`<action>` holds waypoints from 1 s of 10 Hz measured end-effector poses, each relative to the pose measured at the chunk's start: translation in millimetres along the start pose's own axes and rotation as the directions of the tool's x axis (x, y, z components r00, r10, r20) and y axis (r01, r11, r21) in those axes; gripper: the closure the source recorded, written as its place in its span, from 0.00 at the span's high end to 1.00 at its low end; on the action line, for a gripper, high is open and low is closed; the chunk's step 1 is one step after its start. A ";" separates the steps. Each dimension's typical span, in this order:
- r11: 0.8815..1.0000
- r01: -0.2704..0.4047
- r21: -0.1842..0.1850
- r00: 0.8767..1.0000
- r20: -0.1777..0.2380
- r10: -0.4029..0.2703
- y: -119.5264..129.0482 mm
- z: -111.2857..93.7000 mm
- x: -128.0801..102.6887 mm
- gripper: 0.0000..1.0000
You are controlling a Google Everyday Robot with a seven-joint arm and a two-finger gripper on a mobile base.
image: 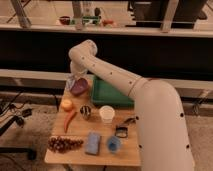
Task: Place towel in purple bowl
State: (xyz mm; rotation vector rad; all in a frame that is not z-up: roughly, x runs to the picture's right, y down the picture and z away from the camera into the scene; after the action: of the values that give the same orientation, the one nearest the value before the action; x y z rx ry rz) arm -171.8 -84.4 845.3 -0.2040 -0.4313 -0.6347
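Note:
The purple bowl sits at the back left of the wooden table. My gripper hangs right over the bowl's left rim, with the white arm reaching in from the right. A pale, cloth-like patch shows at the bowl's left edge under the gripper. It may be the towel, but I cannot tell whether it is held or resting there.
A green tray stands right of the bowl. Also on the table are an orange, a red pepper, a metal cup, a white cup, grapes, a blue-grey pad, a blue cup and a small black item.

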 end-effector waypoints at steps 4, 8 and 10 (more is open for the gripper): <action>1.000 0.001 0.000 1.000 -0.006 -0.001 0.5 -0.2 2.5 0.00; 0.998 -0.055 0.021 0.998 0.008 0.055 0.3 14.6 15.5 0.00; 0.995 -0.096 0.020 0.995 0.035 0.096 0.2 44.8 21.3 0.00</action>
State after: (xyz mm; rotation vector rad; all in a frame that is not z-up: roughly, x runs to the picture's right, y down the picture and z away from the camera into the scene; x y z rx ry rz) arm -170.9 -81.5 894.8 -0.2135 -0.4579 -0.5327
